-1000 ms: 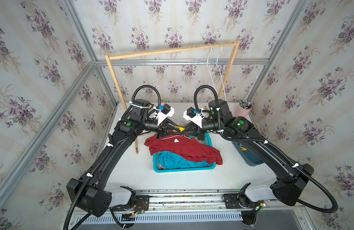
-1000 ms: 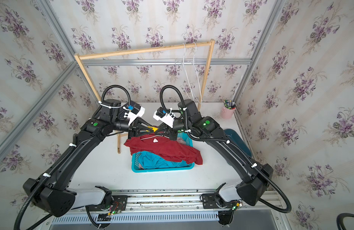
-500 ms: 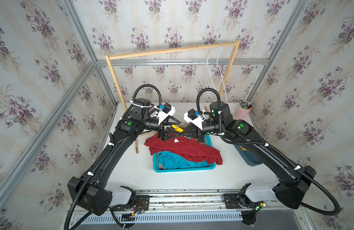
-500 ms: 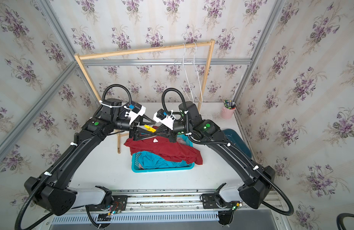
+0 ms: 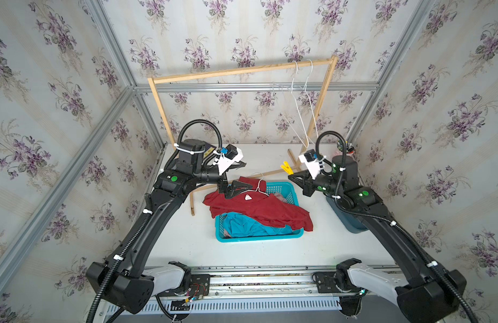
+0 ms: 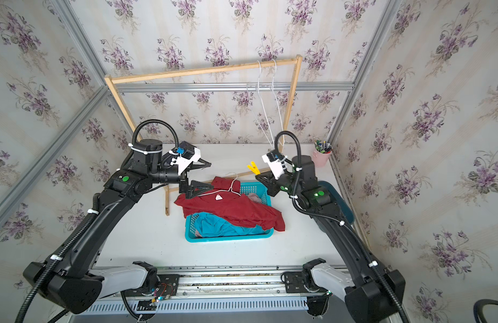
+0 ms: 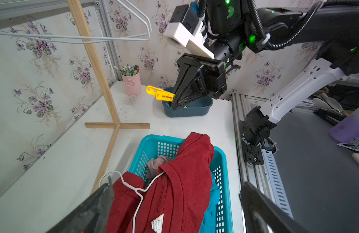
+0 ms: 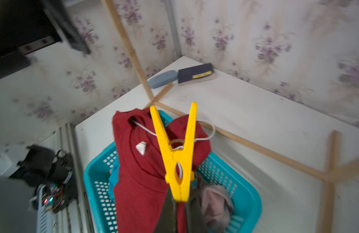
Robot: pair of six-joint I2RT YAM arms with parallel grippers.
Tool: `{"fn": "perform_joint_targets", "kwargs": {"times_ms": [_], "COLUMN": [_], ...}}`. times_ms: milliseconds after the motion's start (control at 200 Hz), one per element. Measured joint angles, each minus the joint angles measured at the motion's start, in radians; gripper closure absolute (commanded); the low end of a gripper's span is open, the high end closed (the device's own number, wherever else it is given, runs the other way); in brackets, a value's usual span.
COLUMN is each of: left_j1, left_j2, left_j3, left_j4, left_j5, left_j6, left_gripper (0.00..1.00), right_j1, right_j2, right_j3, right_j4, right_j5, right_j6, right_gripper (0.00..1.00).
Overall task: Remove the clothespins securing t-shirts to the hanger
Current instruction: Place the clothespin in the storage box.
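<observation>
Centre right in both top views, our right hand pinches a yellow clothespin; our left hand gapes wide, holding nothing, above the dark red t-shirt.

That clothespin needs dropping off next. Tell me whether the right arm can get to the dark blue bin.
Probably yes. The dark blue bin sits open-topped close by the right gripper, shut on the yellow clothespin, and nothing shows between them.
</observation>
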Motion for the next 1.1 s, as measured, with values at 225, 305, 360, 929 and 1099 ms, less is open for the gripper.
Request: {"fn": "perform_joint_targets", "kwargs": {"times_ms": [225, 305, 360, 929, 1099], "left_j1": [0.002, 0.003, 0.004, 0.005, 0.0], "left_j2": [-0.019, -0.022, -0.028, -0.057, 0.009], "left_j3": [-0.02, -0.027, -0.036, -0.122, -0.09], "left_j4": [0.001, 0.002, 0.003, 0.007, 0.009], "left_j5": [-0.037, -0.04, -0.041, -0.118, -0.244], "left_j6": [0.019, 0.022, 0.024, -0.023, -0.137], "left_gripper": [0.01, 0.01, 0.01, 0.01, 0.18], "right_j1": [-0.426, -0.576, -0.617, -0.742, -0.657], "right_j2": [-0.157, -0.123, -0.076, 0.074, 0.018], "right_j3": [-0.262, -0.305, -0.316, -0.331, -0.304], "right_j4": [0.004, 0.006, 0.005, 0.037, 0.022], "right_j5": [0.179, 0.179, 0.172, 0.107, 0.093], "right_j6": [0.226, 0.293, 0.326, 0.459, 0.458], "right_gripper": [1.0, 1.0, 0.98, 0.39, 0.4]}}
